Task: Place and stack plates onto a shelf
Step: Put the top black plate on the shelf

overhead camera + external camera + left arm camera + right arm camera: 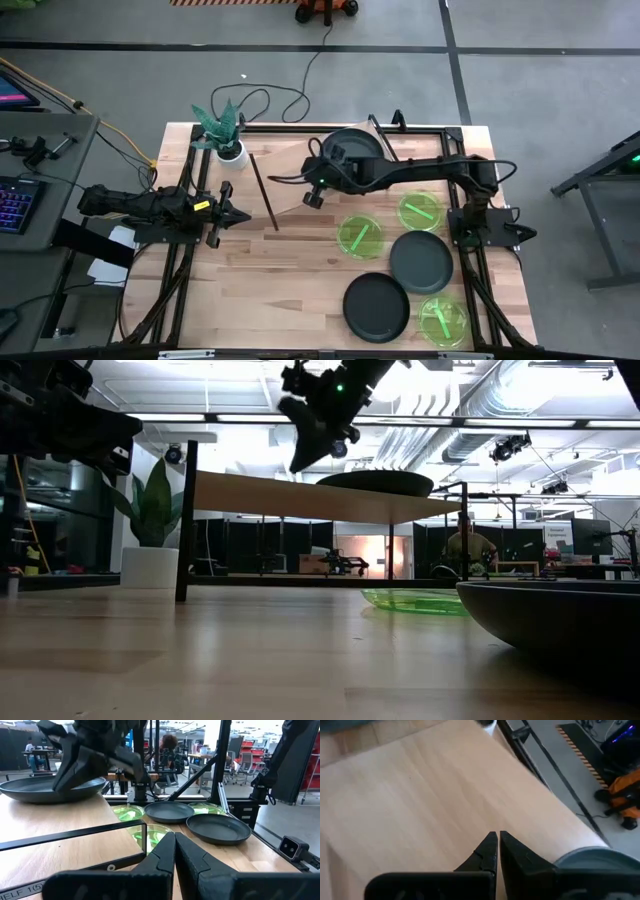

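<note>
From above, one dark grey plate (pixel 352 142) lay on the shelf (pixel 290 170); two grey and three green plates (pixel 361 236) waited on the tabletop (pixel 280 290). The low and left wrist views showed the shelf raised. Wrist views showed the right gripper (pixel 497 837) and left gripper (pixel 175 842) pressed together, empty.

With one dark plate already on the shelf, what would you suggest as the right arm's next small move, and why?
Probably swing the right tool back off the shelf toward the grey plate on the table. The tool is shut and empty above the shelf, beside the dark plate already resting there, while five plates wait on the tabletop. The left tool waits, shut, at the left.
</note>
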`<action>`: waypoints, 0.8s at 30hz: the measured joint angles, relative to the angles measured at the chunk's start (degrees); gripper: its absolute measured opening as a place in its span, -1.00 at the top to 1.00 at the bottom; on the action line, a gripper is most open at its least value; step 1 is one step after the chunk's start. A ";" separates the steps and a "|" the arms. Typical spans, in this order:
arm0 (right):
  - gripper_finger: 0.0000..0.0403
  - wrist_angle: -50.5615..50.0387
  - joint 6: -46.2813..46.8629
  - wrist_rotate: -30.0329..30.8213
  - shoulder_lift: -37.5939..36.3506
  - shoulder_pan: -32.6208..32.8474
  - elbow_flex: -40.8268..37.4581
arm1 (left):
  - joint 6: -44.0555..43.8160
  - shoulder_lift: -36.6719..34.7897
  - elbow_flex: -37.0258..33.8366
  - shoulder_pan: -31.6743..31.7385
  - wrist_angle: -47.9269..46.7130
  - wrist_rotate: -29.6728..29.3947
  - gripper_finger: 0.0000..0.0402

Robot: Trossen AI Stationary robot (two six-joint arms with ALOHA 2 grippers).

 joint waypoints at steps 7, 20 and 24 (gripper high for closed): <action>1.00 -3.27 -0.06 3.77 0.19 -0.26 0.02 | 0.00 0.00 0.00 0.00 0.00 0.00 1.00; 1.00 -6.49 1.43 5.48 0.17 -1.16 0.04 | 0.00 0.00 0.00 0.02 0.00 0.00 1.00; 1.00 -5.75 1.11 5.48 0.17 -1.18 0.04 | 0.00 0.00 0.00 0.00 0.00 0.00 1.00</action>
